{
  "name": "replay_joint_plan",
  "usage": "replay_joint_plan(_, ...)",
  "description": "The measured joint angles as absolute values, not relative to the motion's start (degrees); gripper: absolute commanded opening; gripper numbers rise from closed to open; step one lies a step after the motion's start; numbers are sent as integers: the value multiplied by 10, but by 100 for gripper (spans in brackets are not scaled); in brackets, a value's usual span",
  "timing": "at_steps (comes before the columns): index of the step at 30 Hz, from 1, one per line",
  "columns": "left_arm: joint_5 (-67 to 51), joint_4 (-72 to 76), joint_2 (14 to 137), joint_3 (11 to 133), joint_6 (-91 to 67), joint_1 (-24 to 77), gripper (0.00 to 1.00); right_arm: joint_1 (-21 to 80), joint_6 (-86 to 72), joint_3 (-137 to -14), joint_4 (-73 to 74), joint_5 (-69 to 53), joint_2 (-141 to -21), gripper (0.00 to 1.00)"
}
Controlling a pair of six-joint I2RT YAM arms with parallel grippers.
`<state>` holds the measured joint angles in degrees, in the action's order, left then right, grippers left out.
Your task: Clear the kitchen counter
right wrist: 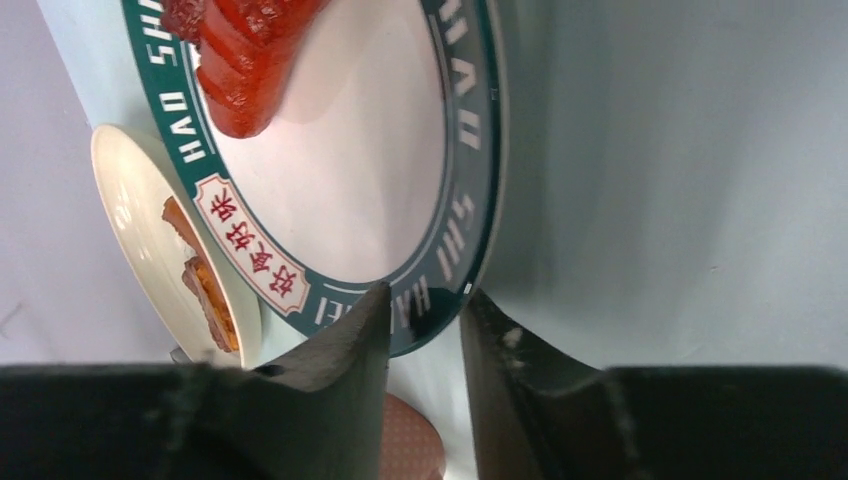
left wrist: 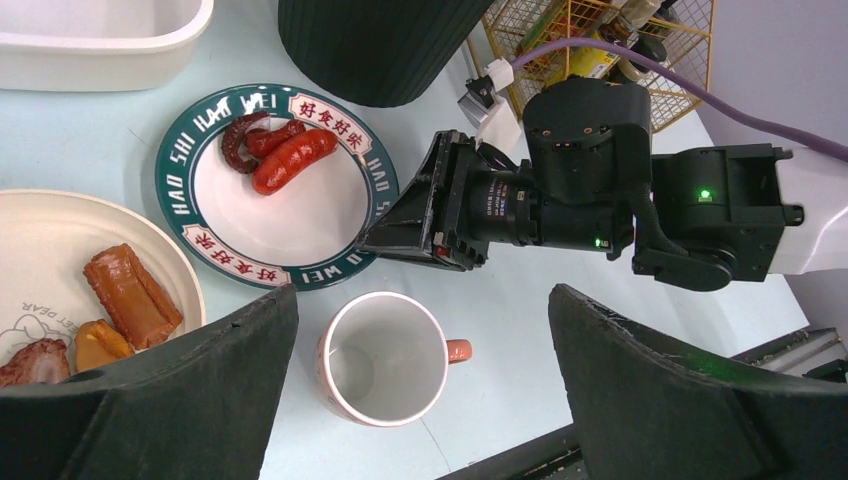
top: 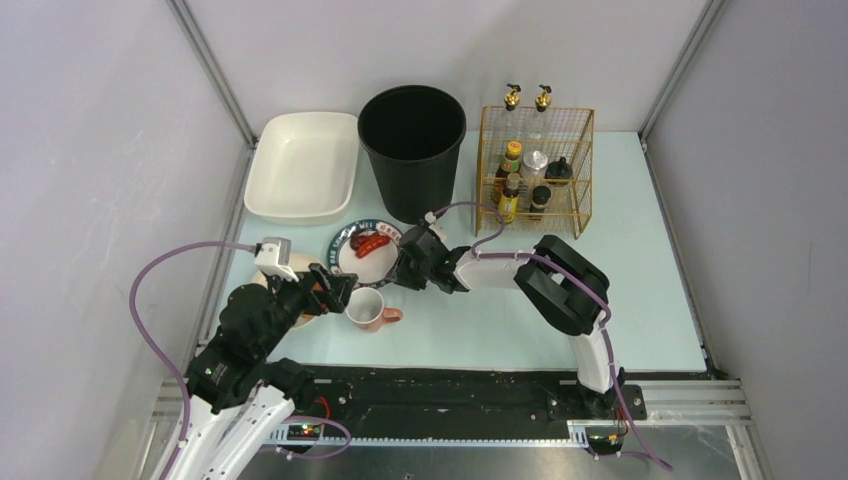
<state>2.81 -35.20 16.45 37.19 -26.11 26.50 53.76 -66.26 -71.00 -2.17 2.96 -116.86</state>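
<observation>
As I read the feeds from my station, items run big to small.

1. kitchen counter: pale mint top, fills the cell floor btwn grey walls; all items below sit on it.
2. black bin: upright, rear ctr, top open.
3. white tray: rear L corner, just beside the bin.
4. wire rack: gold mesh, rear, R of the bin; bottles & jars inside.
5. green-rimmed plate: in front of the bin. Red sausages lie on its far part.
6. cream plate: near L, just beside item 5. Brown food pieces on it. My left arm partly covers it in the top view.
7. mug: upright, white inside, pink handle pointing R, just in front of item 5.
8. right gripper: comes in low from the R, one finger either side of item 5's rim, gap narrow. I can't tell if the rim is actually pinched.
9. left gripper: jaws spread wide, nothing in them. Hangs above the mug, which shows btwn the fingers in the wrist view.
</observation>
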Motion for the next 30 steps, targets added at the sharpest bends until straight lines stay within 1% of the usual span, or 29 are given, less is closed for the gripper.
replay_joint_plan(1, 28, -352, 164, 372, -261, 265, 98, 537, -662, -710, -23, 30, -1170, 28)
replay_joint_plan(3, 28, -352, 164, 372, -261, 265, 98, 536, -663, -711, -24, 31, -1173, 24)
replay_joint_plan(8, 28, -352, 165, 372, -261, 265, 98, 527, -673, -711, -34, 32, -1179, 18)
replay_joint_plan(14, 28, -352, 165, 372, -261, 265, 98, 517, -674, -711, -42, 31, -1181, 7)
replay_joint_plan(16, 28, -352, 167, 372, -261, 265, 98, 511, -673, -710, -43, 29, -1181, 1)
replay_joint_plan(21, 28, -352, 173, 372, -261, 265, 98, 497, -672, -698, -59, 26, -1177, 0)
replay_joint_plan(30, 28, -352, 178, 372, -261, 265, 98, 465, -661, -621, -82, 15, -1125, 0)
